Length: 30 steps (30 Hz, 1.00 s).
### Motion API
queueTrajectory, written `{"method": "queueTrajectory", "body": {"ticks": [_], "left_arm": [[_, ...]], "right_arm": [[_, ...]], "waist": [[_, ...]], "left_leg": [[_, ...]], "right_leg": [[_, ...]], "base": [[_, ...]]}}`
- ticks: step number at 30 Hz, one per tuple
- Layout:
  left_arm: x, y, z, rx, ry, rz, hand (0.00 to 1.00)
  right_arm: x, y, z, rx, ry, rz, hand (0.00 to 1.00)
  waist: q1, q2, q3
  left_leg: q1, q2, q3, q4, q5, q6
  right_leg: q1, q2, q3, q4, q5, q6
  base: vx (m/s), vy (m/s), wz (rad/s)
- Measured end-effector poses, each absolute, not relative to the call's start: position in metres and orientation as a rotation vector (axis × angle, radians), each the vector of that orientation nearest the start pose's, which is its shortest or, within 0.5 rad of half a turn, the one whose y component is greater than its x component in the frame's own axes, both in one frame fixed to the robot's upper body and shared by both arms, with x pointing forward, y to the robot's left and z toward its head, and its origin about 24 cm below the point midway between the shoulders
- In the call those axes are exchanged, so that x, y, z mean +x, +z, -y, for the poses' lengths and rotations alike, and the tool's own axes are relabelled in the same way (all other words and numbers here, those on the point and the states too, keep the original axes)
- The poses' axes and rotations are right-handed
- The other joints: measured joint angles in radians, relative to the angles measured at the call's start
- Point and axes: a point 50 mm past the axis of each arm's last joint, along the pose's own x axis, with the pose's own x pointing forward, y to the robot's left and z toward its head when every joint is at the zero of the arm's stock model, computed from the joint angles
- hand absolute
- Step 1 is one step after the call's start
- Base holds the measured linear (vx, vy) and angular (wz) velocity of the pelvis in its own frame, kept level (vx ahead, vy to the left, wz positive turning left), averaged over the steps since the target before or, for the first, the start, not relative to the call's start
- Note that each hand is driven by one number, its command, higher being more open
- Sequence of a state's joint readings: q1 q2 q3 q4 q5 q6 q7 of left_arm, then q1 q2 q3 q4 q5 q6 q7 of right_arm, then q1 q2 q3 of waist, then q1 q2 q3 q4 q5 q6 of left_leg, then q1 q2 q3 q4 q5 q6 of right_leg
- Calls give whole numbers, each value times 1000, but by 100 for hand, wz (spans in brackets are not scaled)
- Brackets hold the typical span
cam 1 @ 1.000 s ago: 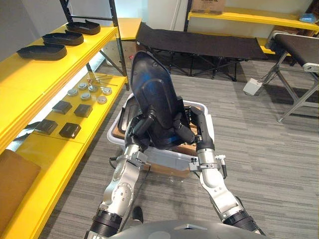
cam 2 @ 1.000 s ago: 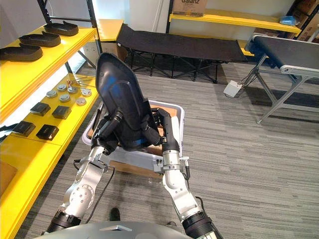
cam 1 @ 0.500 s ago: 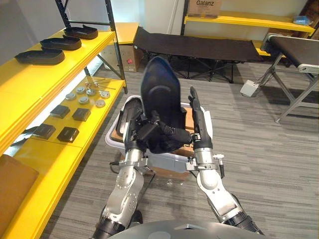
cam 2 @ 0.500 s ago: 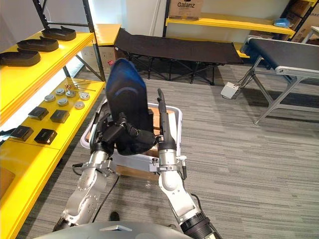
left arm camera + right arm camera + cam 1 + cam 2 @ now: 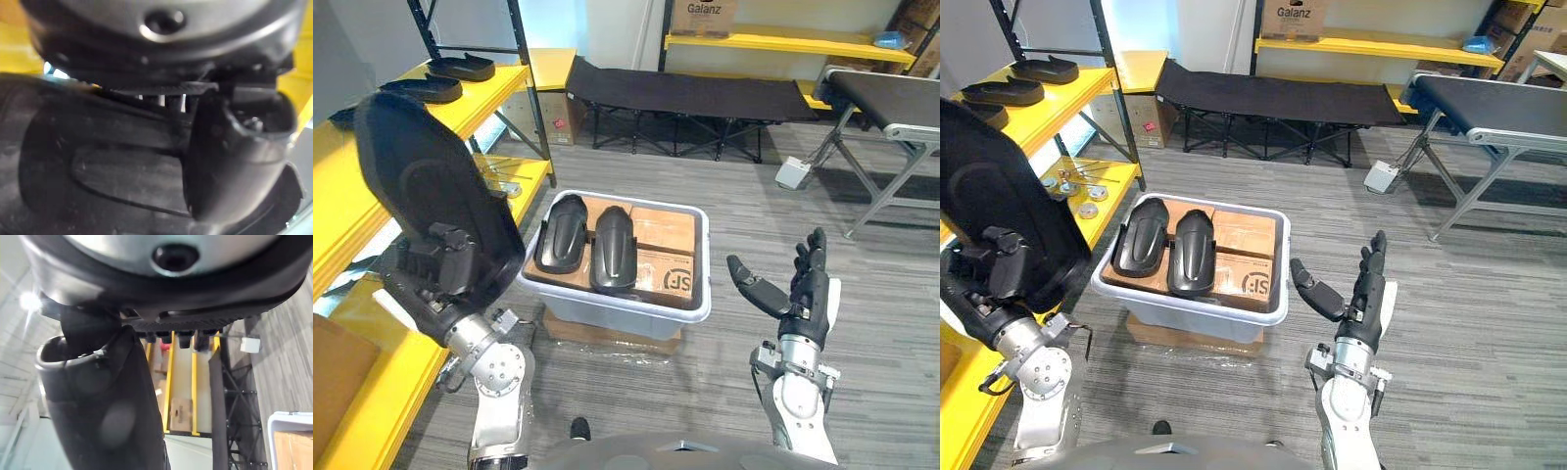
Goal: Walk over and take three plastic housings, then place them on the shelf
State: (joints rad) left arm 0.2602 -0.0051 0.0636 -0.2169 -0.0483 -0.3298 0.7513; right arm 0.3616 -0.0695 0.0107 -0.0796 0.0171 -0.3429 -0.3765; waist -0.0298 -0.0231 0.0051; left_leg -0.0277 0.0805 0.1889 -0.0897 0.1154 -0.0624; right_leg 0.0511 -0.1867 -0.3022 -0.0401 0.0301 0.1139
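Left wrist view puts the left hand (image 5: 230,156) hard against dark plastic, its thumb pressed onto the surface. From the head cameras, that hand is clamped round the lower end of a large black plastic housing (image 5: 421,176). The housing stands nearly upright, tipped a little away from the white bin (image 5: 617,311), to the bin's left and well above its rim. Most of the part's length rises above the grip, a little below it.

That is the likely trouble. With so much shell above one hold at the bottom, it may pivot or slide in the fingers as the arm swings. The yellow shelf (image 5: 1077,88) lies just beyond it, farther left of the bin. Its board edge or the dark housings (image 5: 1038,69) already on the top level could catch the raised tip and knock it loose or push those parts along.

Right of the bin, the right hand (image 5: 803,294) is held up empty, fingers straight and thumb spread. Inside the bin, two housings (image 5: 587,240) lie side by side on cardboard boxes (image 5: 666,250), so I judge the task under way rather than near done.
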Motion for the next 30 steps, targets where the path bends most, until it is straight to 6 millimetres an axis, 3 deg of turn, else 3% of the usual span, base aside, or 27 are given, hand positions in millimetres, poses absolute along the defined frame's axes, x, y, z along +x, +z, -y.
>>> {"method": "queueTrajectory", "body": {"ticks": [7,12,17,19,20,22,24,26,30], "left_arm": [[173,46,-198,-191,664,185,0],[170,42,-197,-208,593,164,0],[169,53,-194,-223,552,212,0],[164,64,-196,-253,526,257,0],[164,66,-196,-261,514,269,0],[168,71,-194,-278,424,302,0],[168,71,-193,-282,384,307,0],[165,68,-197,-293,401,289,0],[157,60,-204,-296,443,245,0]], "right_arm": [[166,-9,196,125,-416,-62,100],[185,-20,177,166,-311,-134,100],[204,-17,148,171,-111,-123,100],[208,-15,139,164,-53,-115,100],[209,-14,138,166,-48,-114,100],[208,-15,148,157,-91,-113,100],[205,-16,162,142,-142,-114,100],[207,-14,168,135,-147,-101,100],[212,1,159,150,-51,-27,100]], "waist": [[0,1,18],[31,8,22],[71,14,35],[86,22,40],[88,25,42],[69,39,70],[76,45,85],[84,40,91],[85,21,120]], "left_leg": [[-15,0,4,0,1,-2],[-17,-4,-19,3,2,-2],[-18,-18,-127,4,10,-1],[-51,-22,-160,0,5,-2],[-63,-16,-124,1,-1,5],[-115,48,120,67,-12,29],[-127,85,274,112,16,50],[-127,50,255,98,30,64],[-101,20,283,103,17,71]], "right_leg": [[-15,-2,2,0,0,0],[3,2,-20,-16,7,-1],[67,3,-139,-13,-2,4],[96,0,-233,-1,-21,9],[102,0,-270,1,-22,10],[151,-5,-437,26,-26,16],[176,-30,-510,82,-69,44],[172,-75,-513,141,-101,54],[173,-117,-484,159,-105,52]], "base": [[3,3,-2],[33,-4,10],[48,-24,60],[14,-26,110],[-23,4,168],[14,50,206],[32,120,155],[42,149,72],[4,96,-16]]}}
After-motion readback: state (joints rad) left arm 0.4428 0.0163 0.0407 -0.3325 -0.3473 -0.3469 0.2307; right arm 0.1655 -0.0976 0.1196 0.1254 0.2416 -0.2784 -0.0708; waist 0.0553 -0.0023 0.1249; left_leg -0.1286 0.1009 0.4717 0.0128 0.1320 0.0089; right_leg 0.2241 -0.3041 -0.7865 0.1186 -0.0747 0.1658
